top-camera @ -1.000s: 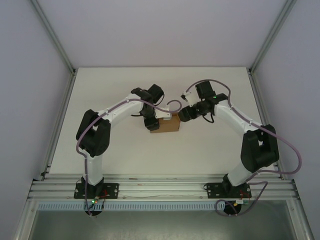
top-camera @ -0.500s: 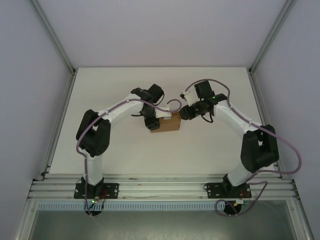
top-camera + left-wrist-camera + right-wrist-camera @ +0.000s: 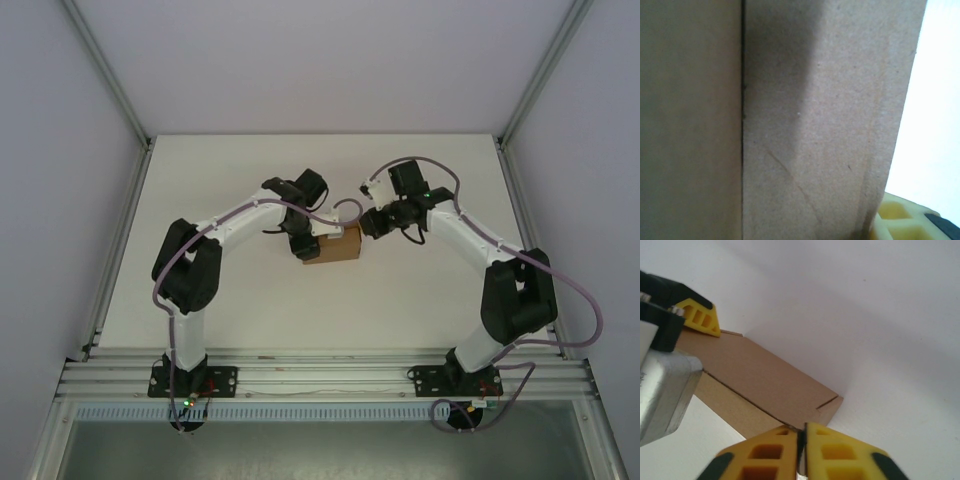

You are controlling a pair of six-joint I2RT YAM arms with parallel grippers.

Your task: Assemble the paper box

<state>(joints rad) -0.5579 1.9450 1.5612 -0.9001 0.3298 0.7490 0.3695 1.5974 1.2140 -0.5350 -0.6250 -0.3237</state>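
The paper box (image 3: 338, 247) sits as a small folded brown carton near the middle of the white worktop (image 3: 250, 300), in the top view. Both arms reach in towards it from either side.

The left hand (image 3: 308, 243) is at the box's 9 o'clock end and grips it. From the left wrist, brown cardboard stands right against the lens, with a dark seam running from 12 to 6 o'clock between two panels. One yellow fingertip (image 3: 902, 225) shows at about 5 o'clock, against the card's edge. From the right wrist, another yellow finger (image 3: 699, 316) of that hand rests on the far top edge of the box at about 10 o'clock. The hand's black and silver body lies across the box's end at 9 o'clock.

The right hand (image 3: 366, 226) is at roughly 2 o'clock from the box in the top view. It is closed, its two yellow fingers (image 3: 840, 447) pressed flat together. In its own wrist view the tips meet at 6 o'clock, just at the box's near edge. I cannot tell whether they touch the card. A small tab at the box's corner stands slightly raised at about 5 o'clock there.
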